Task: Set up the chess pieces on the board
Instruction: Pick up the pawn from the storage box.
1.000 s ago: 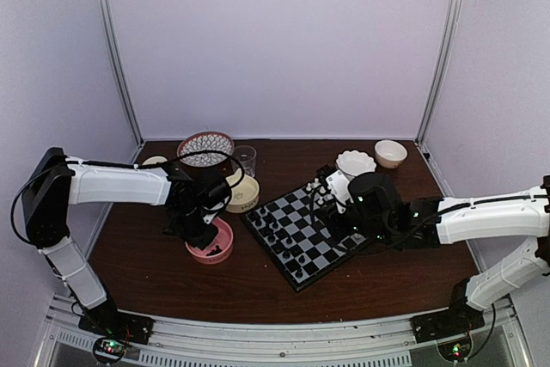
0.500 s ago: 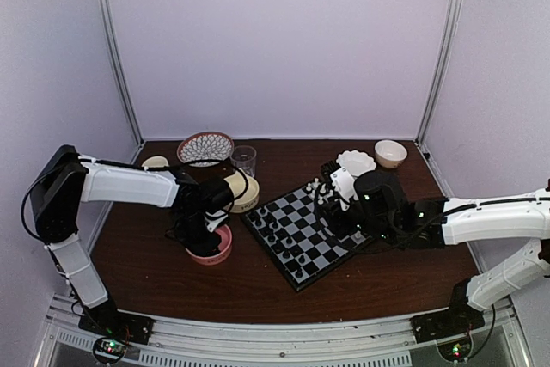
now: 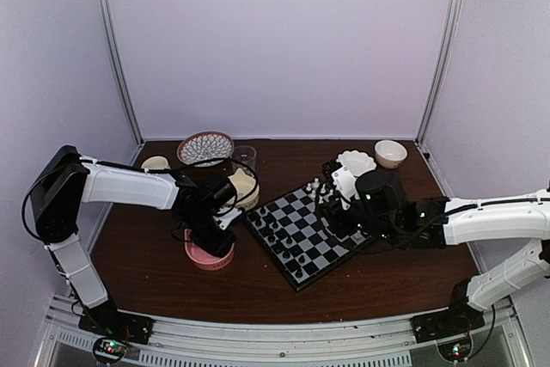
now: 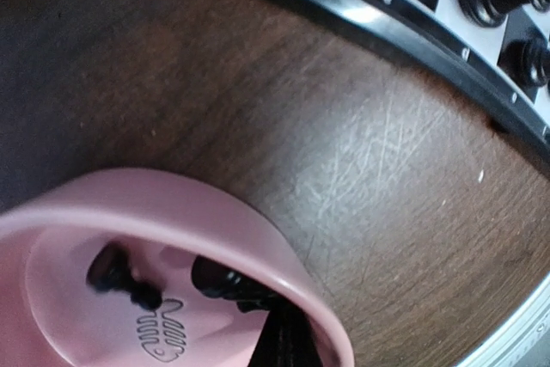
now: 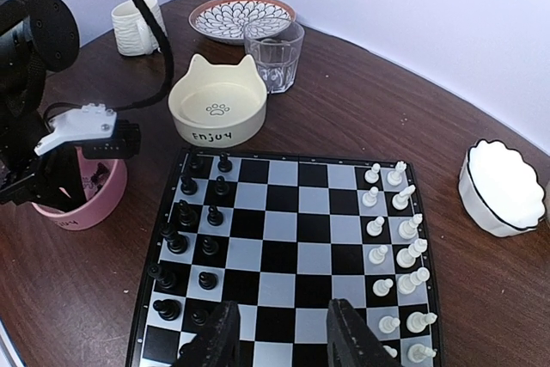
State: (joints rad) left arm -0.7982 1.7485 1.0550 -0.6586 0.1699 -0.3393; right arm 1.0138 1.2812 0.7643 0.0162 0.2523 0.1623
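Chess pieces (image 4: 225, 284), seemingly two, lie blurred inside the pink bowl (image 4: 172, 199).

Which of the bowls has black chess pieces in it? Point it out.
The pink bowl, with the fish-bone mark inside: black chess pieces lie in it. The cream cat-eared bowl shows only a paw print.

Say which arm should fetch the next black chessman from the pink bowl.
Left. The left gripper is at the round pink bowl holding tiny black chessmen; the right gripper hovers open over the checkered chessboard.
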